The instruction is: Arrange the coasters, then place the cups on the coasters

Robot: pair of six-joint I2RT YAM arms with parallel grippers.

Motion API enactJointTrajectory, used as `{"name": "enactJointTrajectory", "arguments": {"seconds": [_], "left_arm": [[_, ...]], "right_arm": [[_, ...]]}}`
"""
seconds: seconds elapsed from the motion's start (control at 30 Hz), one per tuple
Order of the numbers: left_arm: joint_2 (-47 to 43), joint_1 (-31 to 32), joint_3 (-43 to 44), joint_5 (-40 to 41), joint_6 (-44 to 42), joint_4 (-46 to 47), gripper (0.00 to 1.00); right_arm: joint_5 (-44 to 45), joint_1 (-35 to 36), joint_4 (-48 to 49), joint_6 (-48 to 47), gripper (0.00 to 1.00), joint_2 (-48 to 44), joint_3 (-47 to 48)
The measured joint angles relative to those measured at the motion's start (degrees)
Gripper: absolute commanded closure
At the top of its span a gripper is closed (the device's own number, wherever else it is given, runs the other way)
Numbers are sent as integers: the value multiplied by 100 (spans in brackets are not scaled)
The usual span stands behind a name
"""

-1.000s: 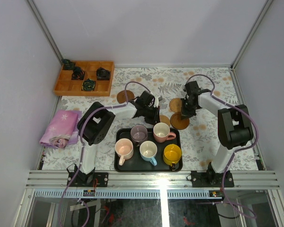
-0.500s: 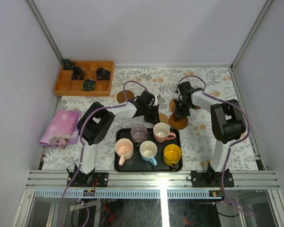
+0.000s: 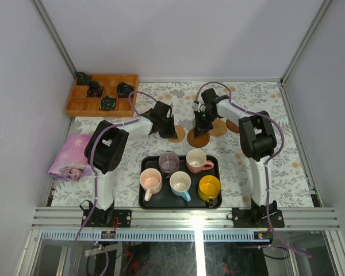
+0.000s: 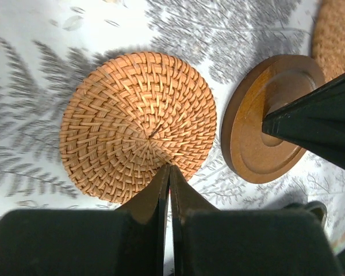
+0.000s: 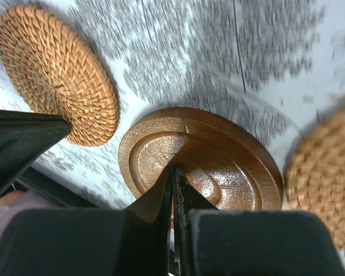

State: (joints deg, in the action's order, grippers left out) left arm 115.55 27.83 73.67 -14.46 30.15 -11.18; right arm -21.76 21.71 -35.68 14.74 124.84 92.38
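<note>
step: arranging | left hand [image 4: 169, 169]: fingers together, tip on woven coaster [image 4: 132, 115] at its near edge, seemingly to slide it | right hand [image 5: 175, 171]: fingers together, tip pressing wooden coaster [image 5: 236, 167] just beside it, same purpose | cups [image 3: 180, 183]: all five in black tray [image 3: 144, 202], not yet on any coaster

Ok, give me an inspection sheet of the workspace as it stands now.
Surface: floral-patterned table, no spills seen.
Job's things: five cups standing in black tray; woven coaster and wooden coaster lie apart, side by side; further coasters nearby.
Clutter: wooden box holding black objects, far left; pink printed cloth at left edge.
Grippers: left gripper shut, tip on woven coaster's edge; right gripper shut, tip on wooden coaster.
Cables: loops arch clear of cups.
Surroundings: plain walls, metal frame; nothing else seen.
</note>
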Motion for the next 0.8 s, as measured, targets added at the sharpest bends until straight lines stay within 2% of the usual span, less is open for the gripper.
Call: {"name": "enactJointTrajectory", "arguments": {"seconds": [0.37,0.57,0.8], "left_arm": [[586,-553,1014,227,-168,-494,100],[933,-693,1543,177,-264,-586,100],[1019,-699,1683,136,-345,-632,100]], "right_arm": [[-35,11,-391,-2,100,1351,2247],[55,15,-479,-2,100,1652,2791],[269,26,-411,-2,100,1731,2964]]}}
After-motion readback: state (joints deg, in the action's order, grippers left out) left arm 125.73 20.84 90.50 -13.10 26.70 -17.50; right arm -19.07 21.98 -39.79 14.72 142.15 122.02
